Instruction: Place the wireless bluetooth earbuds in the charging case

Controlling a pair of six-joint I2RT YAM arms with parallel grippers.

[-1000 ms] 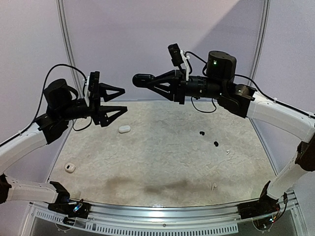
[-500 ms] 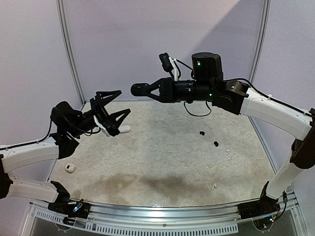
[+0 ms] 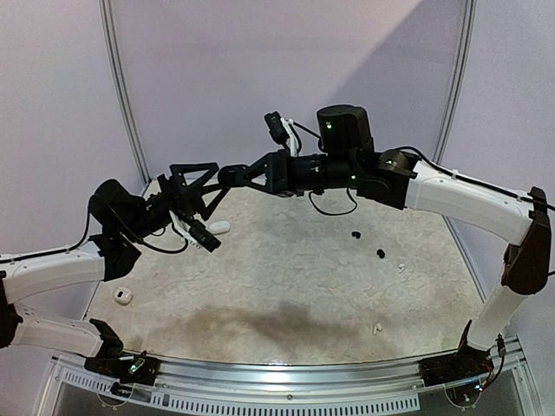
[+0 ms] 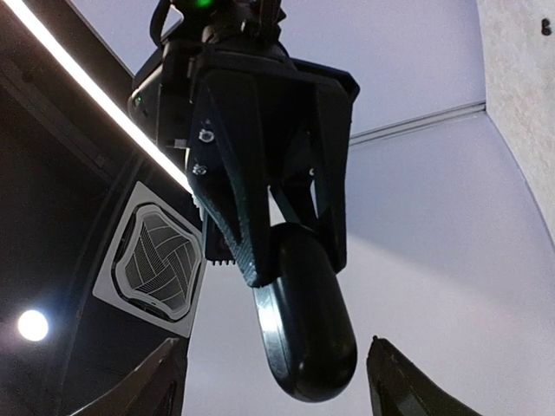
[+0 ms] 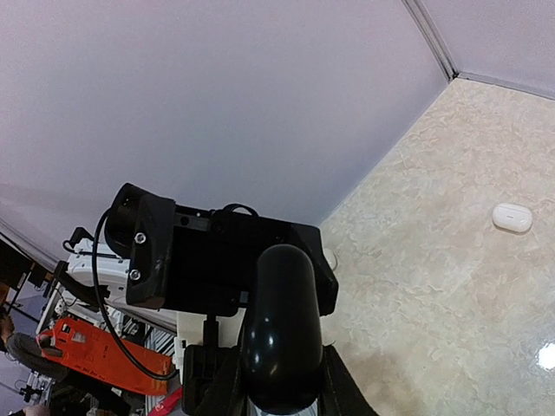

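Right gripper (image 3: 241, 173) is clamped on the black case (image 4: 308, 329), pinching one end so most of the pebble sticks out past its fingers, and it's holding the thing up in mid-air, not down on the table (image 3: 286, 295). My guess is that's on purpose: a smooth little case like this would just skate around if you poked at it lying flat, so one arm acts as the vise and offers the free end to the other. Left gripper (image 3: 217, 179) is right at the case with its jaws spread. In its own wrist view a fingertip sits on either side of the case's free end with a gap both ways, so it's open and not gripping anything. Looks like it's lined up to take that end or pry the lid, which seems shut, though I can't be sure. None of the buds are near the case yet. The two black earbuds (image 3: 355, 234) lie on the table below and right of it in the overhead view, well apart from it, with a couple of white earbuds (image 3: 401, 267) further out the same way. One white case (image 3: 218, 227) lies almost directly under the black case, and a second white case (image 3: 122, 295) is further down and left.
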